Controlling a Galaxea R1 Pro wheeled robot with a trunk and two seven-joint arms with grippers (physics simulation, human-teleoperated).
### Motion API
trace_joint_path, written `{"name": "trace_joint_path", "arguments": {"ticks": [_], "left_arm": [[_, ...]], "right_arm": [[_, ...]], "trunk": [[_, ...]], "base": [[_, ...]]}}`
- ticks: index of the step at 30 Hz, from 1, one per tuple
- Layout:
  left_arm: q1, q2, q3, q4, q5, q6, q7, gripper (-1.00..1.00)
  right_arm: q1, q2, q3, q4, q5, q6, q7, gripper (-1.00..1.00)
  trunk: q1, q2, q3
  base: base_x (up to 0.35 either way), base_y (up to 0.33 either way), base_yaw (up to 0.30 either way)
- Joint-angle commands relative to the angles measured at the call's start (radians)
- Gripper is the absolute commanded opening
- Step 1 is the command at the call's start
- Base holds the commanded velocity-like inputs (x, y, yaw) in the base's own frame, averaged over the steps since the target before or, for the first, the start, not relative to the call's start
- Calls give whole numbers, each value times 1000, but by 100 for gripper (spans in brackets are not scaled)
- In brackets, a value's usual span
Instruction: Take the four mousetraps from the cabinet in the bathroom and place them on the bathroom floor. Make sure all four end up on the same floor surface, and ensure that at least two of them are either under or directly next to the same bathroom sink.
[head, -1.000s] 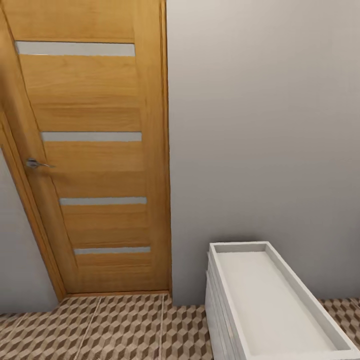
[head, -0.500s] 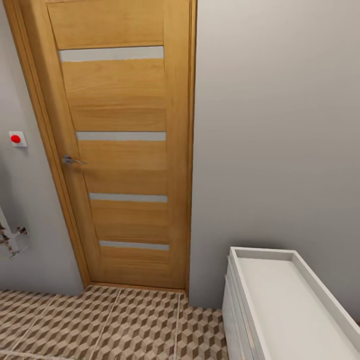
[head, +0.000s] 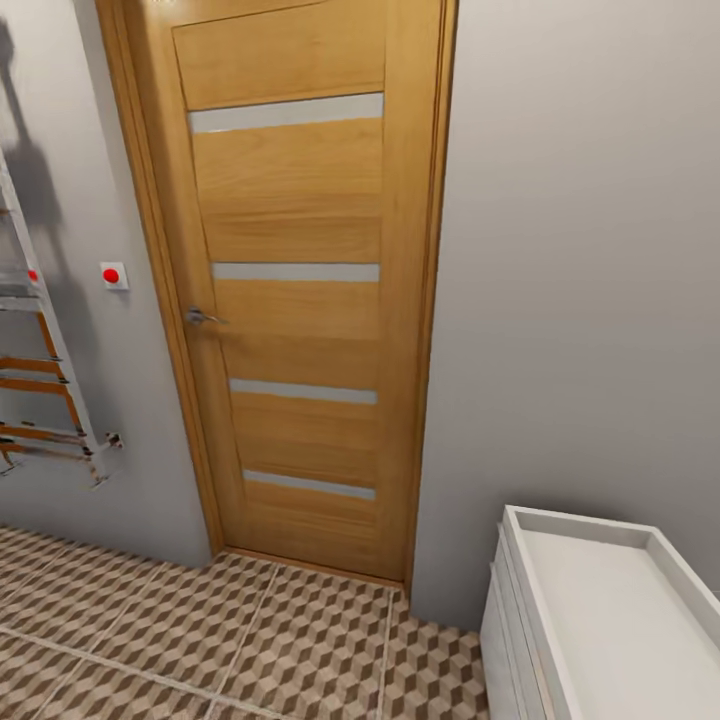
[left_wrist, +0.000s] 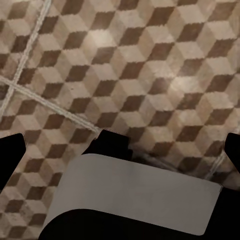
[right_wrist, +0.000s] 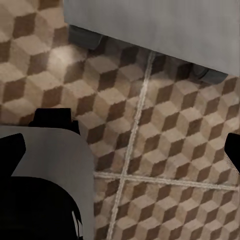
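Note:
The bathroom floor (head: 250, 640) of brown, beige and white cube-pattern tiles runs along the bottom of the head view. The mousetraps and the cabinet are out of view. My left gripper (left_wrist: 120, 150) hangs open over the bathroom floor (left_wrist: 125, 60), its dark fingertips (left_wrist: 10, 155) far apart with nothing between them. My right gripper (right_wrist: 120, 150) is open too, above bare tiles (right_wrist: 165, 125) and a grout crossing.
A closed orange-brown door (head: 300, 300) with a metal handle (head: 200, 317) stands ahead. A white rimmed rectangular unit (head: 520, 600) with a panelled front sits low right; I cannot tell whether it is the bathroom sink. A towel rail (head: 45, 390) and red wall button (head: 112, 275) are left.
The whole head view has swung left: the door and the white unit now sit further right, and the red button and towel rail have come into view.

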Motion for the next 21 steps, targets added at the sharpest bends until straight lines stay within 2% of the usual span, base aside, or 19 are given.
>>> {"name": "trace_joint_path", "arguments": {"ticks": [1, 21], "left_arm": [[-1, 0, 5, 1, -1, -4, 3, 100], [-1, 1, 5, 1, -1, -4, 3, 100]], "right_arm": [[-1, 0, 4, 3, 5, -4, -4, 100], [-1, 1, 3, 3, 5, -4, -4, 100]], "trunk": [[0, -1, -1], [0, -1, -1]], "base": [[0, 0, 275], [0, 0, 275]]}}
